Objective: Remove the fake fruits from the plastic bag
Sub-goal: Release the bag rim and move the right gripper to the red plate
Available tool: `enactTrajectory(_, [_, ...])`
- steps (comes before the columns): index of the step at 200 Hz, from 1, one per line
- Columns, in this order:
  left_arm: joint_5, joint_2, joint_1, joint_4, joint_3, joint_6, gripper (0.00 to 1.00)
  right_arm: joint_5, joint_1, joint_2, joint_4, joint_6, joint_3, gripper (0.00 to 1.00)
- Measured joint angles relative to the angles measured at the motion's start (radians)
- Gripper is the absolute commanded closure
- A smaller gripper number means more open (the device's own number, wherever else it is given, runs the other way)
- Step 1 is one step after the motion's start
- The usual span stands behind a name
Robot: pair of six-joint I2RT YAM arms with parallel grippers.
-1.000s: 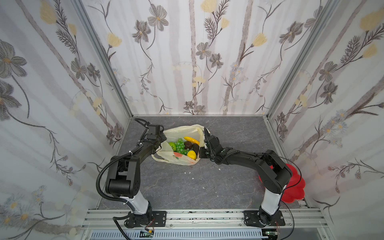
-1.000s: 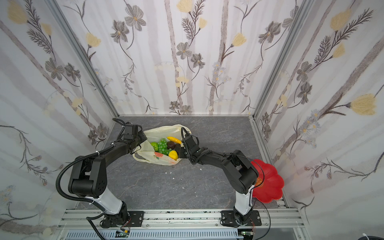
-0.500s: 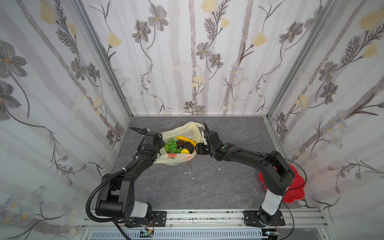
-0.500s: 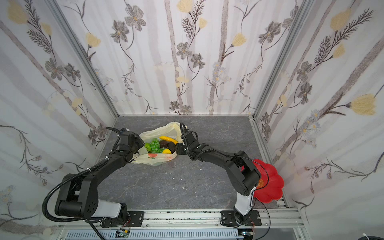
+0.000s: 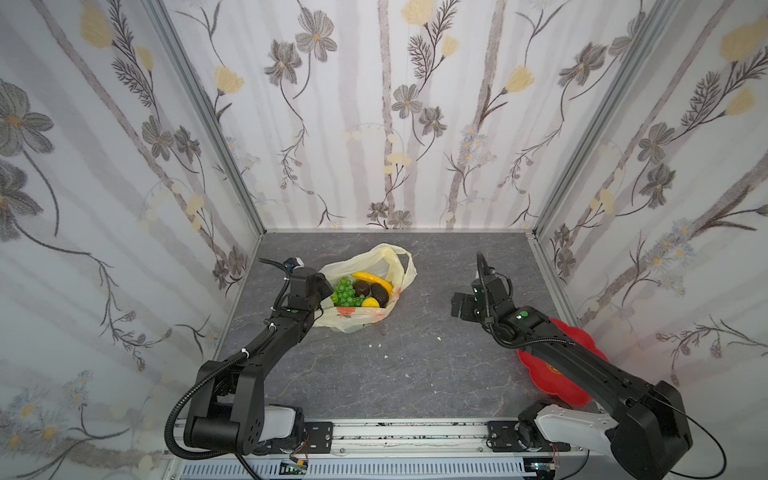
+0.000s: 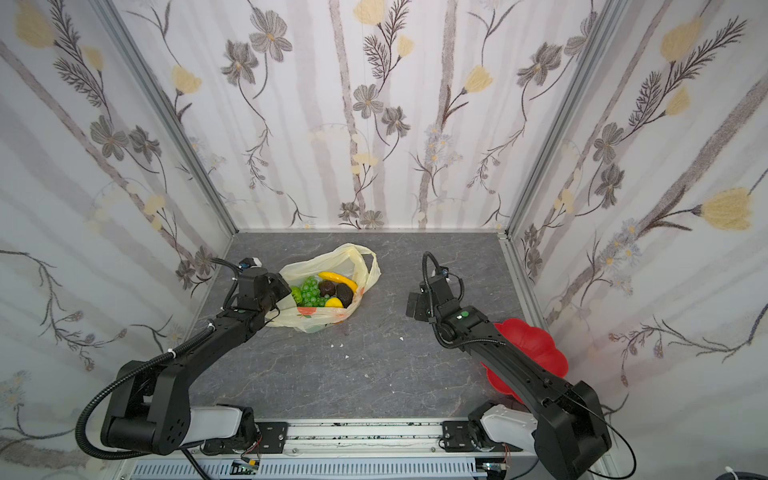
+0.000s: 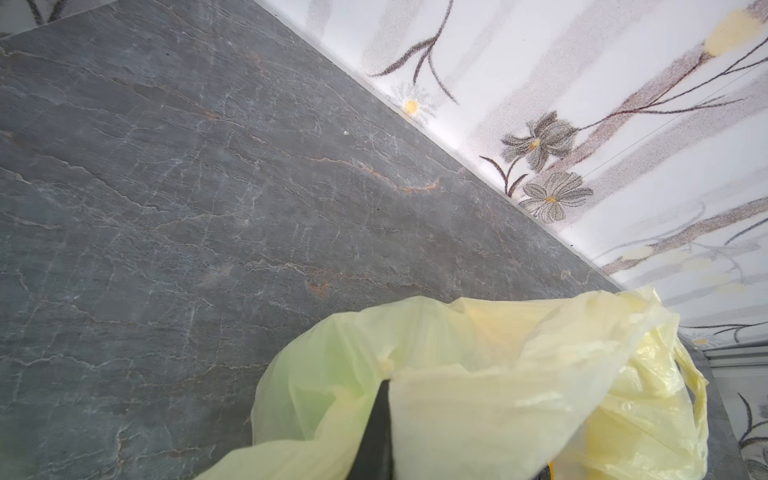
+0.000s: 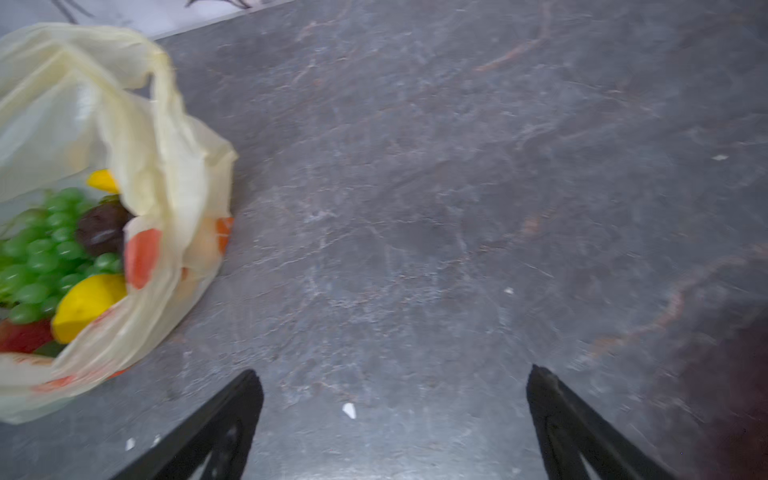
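In both top views the thin, translucent pale-yellow plastic bag with orange-red prints lies left of centre on the grey marbled tabletop, its mouth open upward. The glossy fake fruits are all inside it: a yellow banana, a green grape bunch, two dark brown pieces and a yellow lemon.

The black left gripper sits at the bag's left rim. In the left wrist view, at the lower middle of the frame, its dark finger is pressed together on the bag's film.

The black right gripper is right of centre, well apart from the bag. Its jaws are spread wide over bare tabletop with nothing between them. In the right wrist view the bag fills the left edge.

A red flower-shaped dish lies at the lower right, partly under the right arm.
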Motion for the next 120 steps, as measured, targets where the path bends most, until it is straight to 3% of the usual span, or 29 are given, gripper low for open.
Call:
enactTrajectory(61, [0.008,-0.012,0.0,0.026,-0.015,0.018,1.0,0.075,-0.291,-0.117,-0.124,0.061,-0.167,0.02])
enactTrajectory(120, [0.023,-0.042,0.002,0.039,-0.031,0.021,1.0,0.048,-0.386,-0.033,-0.116,0.118,-0.26,0.12])
